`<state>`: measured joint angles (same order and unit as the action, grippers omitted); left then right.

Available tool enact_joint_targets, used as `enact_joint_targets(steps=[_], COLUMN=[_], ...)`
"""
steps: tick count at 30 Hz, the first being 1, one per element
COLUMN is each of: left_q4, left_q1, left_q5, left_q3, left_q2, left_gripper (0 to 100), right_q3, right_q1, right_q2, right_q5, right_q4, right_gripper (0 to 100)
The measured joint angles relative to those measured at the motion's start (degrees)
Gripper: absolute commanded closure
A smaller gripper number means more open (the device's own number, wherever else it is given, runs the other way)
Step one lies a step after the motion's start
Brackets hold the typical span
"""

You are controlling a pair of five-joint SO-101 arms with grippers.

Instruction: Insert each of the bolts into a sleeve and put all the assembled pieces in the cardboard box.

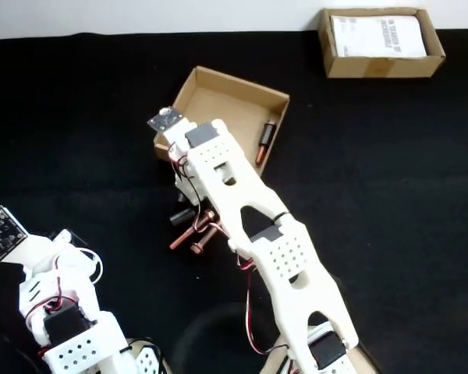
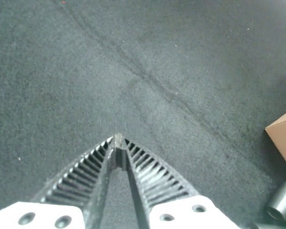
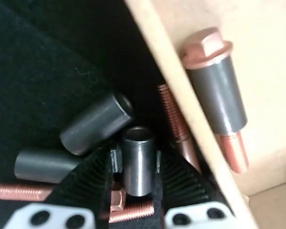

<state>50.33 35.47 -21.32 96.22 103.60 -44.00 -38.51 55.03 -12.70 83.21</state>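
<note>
Right gripper closing on dark sleeve just outside cardboard box wall. Two loose sleeves lying beside it on black mat, copper bolts lying among them. One assembled piece resting inside box. Left gripper hovering over mat, fingers pressed together. Second box sitting at far corner of mat.

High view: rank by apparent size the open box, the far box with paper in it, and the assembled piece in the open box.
Largest, tied: open box and far box. They look alike, and an arm covers part of the open one, so they are left unranked.
Smallest: assembled piece, by a clear margin.
</note>
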Motion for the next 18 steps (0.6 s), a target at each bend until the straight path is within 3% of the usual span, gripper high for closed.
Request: enact_joint_targets(steps=[5,13,18], left_q4=[0.0,0.0,0.0], left_q1=[0.0,-0.4,-1.0], left_q5=[0.0,0.0,0.0], left_q3=[0.0,0.0,0.0], left_q2=[0.0,0.0,0.0], left_gripper=[98,98,98], right_q3=[-10.6,-40.9,-49.8], right_q1=[0.8,1.8,4.5], right_q2=[1.5,2.0,1.6], right_q5=[-0.1,0.0,5.5], right_q4=[4.8,16.5,17.2], right_gripper=[99.2,99.2,99.2])
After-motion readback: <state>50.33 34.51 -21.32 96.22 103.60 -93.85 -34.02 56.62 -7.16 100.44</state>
